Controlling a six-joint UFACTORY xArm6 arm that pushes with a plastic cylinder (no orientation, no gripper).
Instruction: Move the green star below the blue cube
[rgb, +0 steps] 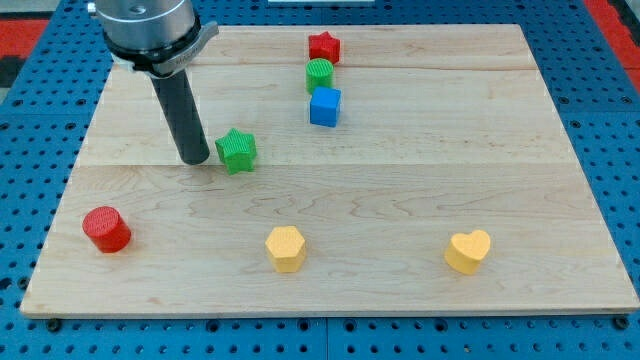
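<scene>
My tip (195, 158), a bare rod grasping nothing, sits just to the view's left of the green star (237, 151), so pushing steadily rightward should carry it under the blue cube (325, 106), farther up-right.

On the wooden board (400, 170) I see a red star (323, 46), green cylinder (319, 74), red cylinder (106, 229), yellow hexagon (286, 248) and yellow heart (468, 250).

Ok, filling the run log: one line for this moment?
my tip: just left of green star | green star: left of and below blue cube, apart | step: not yet done
</scene>
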